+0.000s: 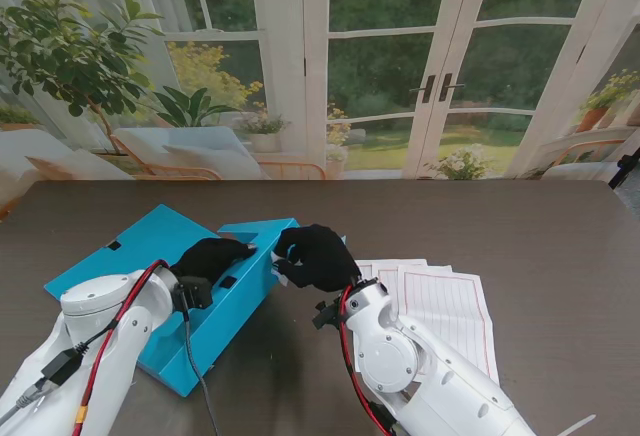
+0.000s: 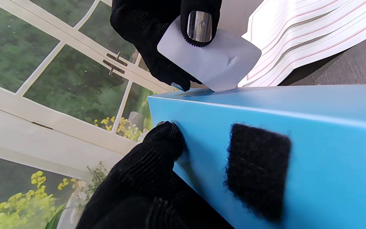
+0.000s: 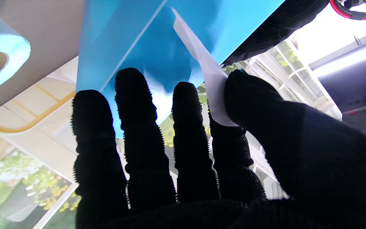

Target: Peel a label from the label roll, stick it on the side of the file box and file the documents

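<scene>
Stand view: one file box (image 1: 215,301), one label (image 2: 213,65), two hands

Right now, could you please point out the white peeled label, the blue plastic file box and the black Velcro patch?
white peeled label (image 2: 211,68): left wrist view, its flat middle.
blue plastic file box (image 2: 322,105): left wrist view, its side face.
black Velcro patch (image 2: 257,170): left wrist view, its centre.

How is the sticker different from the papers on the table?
The sticker is plain white with rounded corners; the papers have thin red lines. The sticker is one small piece; the papers are several bigger sheets, fanned out. The right hand pinches the sticker, one edge meeting the blue box; the papers lie flat on the table, untouched. Both are white and thin.
</scene>
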Available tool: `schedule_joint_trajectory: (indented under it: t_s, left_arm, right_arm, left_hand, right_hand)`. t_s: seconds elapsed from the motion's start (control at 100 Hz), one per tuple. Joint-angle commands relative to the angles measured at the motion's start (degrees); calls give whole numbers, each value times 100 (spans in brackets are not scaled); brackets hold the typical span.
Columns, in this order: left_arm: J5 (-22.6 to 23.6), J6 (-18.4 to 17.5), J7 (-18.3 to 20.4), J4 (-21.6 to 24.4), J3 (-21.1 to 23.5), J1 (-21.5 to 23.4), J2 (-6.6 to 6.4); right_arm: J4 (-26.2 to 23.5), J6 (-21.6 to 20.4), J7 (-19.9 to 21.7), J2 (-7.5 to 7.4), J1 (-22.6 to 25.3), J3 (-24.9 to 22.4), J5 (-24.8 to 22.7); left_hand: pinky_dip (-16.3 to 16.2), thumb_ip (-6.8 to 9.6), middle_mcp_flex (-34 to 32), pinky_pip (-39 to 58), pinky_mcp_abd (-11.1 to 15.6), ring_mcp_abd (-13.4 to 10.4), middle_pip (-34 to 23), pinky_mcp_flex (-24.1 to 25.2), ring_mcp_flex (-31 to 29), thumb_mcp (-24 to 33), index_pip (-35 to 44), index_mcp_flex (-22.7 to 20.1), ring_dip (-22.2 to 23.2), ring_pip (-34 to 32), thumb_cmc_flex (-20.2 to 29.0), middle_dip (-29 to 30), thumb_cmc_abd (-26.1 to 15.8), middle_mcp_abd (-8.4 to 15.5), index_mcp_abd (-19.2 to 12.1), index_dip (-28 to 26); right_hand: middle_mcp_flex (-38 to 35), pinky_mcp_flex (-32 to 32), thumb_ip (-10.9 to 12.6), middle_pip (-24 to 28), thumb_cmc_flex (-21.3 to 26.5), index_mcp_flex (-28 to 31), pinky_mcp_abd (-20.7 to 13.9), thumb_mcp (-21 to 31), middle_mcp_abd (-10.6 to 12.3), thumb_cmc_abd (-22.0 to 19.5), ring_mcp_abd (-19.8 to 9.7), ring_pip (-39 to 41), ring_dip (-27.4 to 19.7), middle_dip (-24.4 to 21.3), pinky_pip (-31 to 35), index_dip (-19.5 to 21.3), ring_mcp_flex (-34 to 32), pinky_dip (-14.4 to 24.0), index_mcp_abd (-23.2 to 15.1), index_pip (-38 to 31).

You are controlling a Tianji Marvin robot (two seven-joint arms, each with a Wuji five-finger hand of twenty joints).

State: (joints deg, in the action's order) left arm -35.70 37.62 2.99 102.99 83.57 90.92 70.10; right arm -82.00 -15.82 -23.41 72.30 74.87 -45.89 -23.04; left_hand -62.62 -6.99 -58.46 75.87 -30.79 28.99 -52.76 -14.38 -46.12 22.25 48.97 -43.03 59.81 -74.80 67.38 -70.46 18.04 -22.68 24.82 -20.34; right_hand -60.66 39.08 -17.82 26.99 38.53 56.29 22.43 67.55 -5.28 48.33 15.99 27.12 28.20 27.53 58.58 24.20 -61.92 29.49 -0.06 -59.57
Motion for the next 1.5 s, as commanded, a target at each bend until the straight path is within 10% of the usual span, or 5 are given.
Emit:
schedule_joint_trajectory:
  t_s: [0.0,1.16,1.49]
  left_arm:
    - [-68,-34,122,23,16,8,24]
    - [-199,-89,-70,78,35,36,69]
    - [-204,-108,28,70,64,41,46]
  right_arm:
    - [-40,29,52,34,32,-18,39]
    - [-867,400,287,-84,435,-334,190]
    - [-739,746,-308,90,413,-211,60]
  left_hand:
    - [-146,238,-183,105,320,605,-191,217,-241,637,402,-158,66,-271,659,-95,-268,43,-360,-7]
    - [-131,221,-214,111,269,618,-201,173,-287,681,385,-190,63,-285,659,-104,-251,24,-336,-6]
    - [-133,219,-215,111,258,626,-198,171,-292,674,390,-193,64,-284,659,-103,-250,22,-349,-12]
  right_hand:
    - [234,-1708,367,76,621,425,31,352,-16,-854,-85,25,-32,129,42,478,224,87,-1392,-485]
    - [320,-1761,347,216,634,352,48,169,-41,-904,-78,217,-14,355,44,470,327,218,-1392,-499]
    - [194,-1656,322,452,634,359,-43,67,-97,-790,-150,615,125,568,323,253,219,296,-1343,-541]
